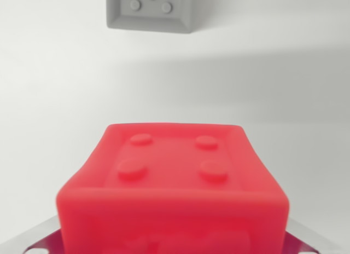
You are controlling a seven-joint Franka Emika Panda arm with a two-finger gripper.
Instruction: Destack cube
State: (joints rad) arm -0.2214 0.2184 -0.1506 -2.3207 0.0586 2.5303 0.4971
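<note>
Filling the lower frame, a red rubbery cube with four studs on its face (pixel 172 188) sits right against the camera, flanked by metal gripper (pixel 172 246) fingers at both bottom corners; they seem closed on it, though contact is hidden. Beyond it, well apart, a grey studded cube (pixel 150 12) rests on the white table (pixel 65 90), straight ahead.

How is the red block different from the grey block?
The red block is bright red; the grey block is pale grey. The red block fills the bottom of the wrist view, close up; the grey block looks small, cut off by the top edge. Both have round studs on top.
</note>
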